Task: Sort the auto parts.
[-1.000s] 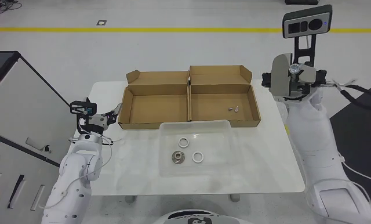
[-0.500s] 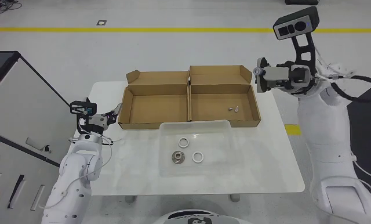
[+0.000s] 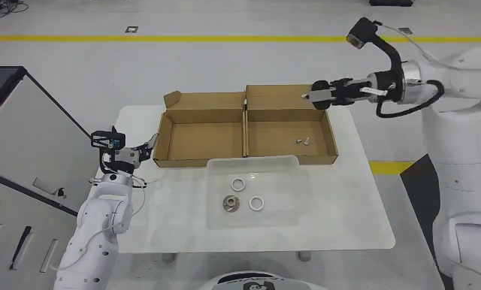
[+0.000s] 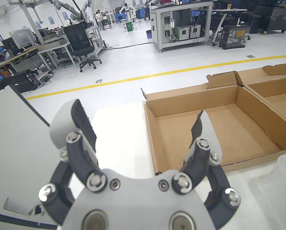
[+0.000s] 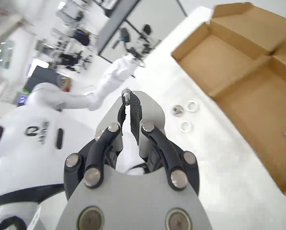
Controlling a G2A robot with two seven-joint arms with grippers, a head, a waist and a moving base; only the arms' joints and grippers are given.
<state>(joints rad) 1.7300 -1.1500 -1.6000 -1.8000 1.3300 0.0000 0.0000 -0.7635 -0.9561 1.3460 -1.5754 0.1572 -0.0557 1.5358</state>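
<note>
Clear plastic makes the tray (image 3: 213, 192) that sits by the near edge of the table (image 3: 338, 207), about in the middle. Three parts lie in it. One white ring (image 3: 237, 184) lies toward the far side of the tray. A second white ring (image 3: 256, 203) lies nearer, and a round metal part (image 3: 229, 204) lies just beside that one, on its left. The three are close together but do not touch.

At the left edge of the table the left gripper (image 4: 138, 108) is held well above the table top. Its two fingers are spread wide with nothing between them. It is just beside the left box (image 3: 199, 140) and points toward it.

Behind the tray two brown cardboard boxes stand side by side, touching, along the far edge of the table. The left box has nothing in it that I can see. The right box (image 3: 274, 136) has small metal bolts (image 3: 302, 140) lying on its floor, toward its near right corner.

Farthest off, the right gripper (image 3: 307, 97) is up in the air over the far wall of the right box, toward the far right corner of the table. Its fingers are pressed close on a little metal bolt (image 5: 125, 96). The bolt sits right at the fingertips, and its end sticks out past them. This bolt is well apart from the bolts on the box floor.
</note>
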